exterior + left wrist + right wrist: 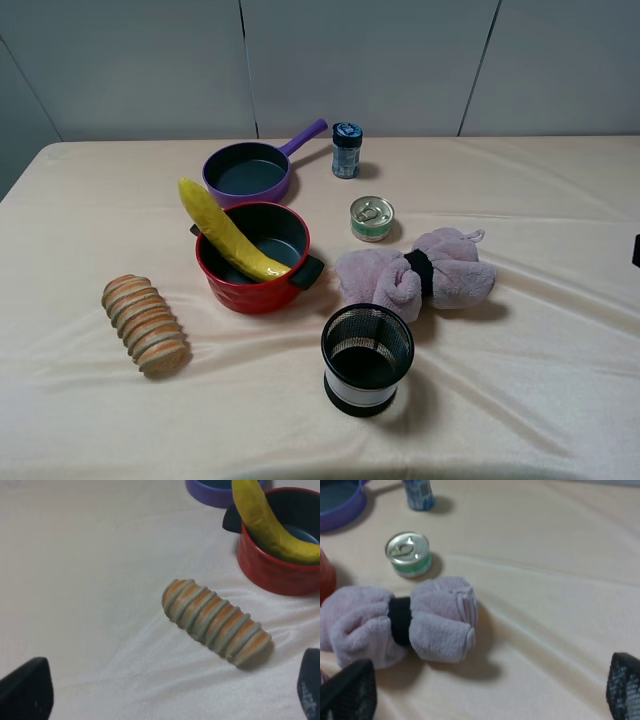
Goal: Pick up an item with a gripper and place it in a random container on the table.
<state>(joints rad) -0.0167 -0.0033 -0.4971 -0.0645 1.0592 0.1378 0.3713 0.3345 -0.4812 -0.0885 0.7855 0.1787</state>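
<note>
Lab/test setup w/ cloth-covered table, plain grey wall panels & toy kitchen props

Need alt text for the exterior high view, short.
A long yellow banana lies slanted in a round red pot, one end sticking out over the rim, on a cream cloth-covered table. Around it: purple pan, ridged tan bread loaf, black mesh cup, lilac towel bundle, small tin, blue jar.

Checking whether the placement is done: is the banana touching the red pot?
Touching. In the exterior high view the banana lies across the red pot, its low end inside and its body on the rim; the left wrist view agrees.
</note>
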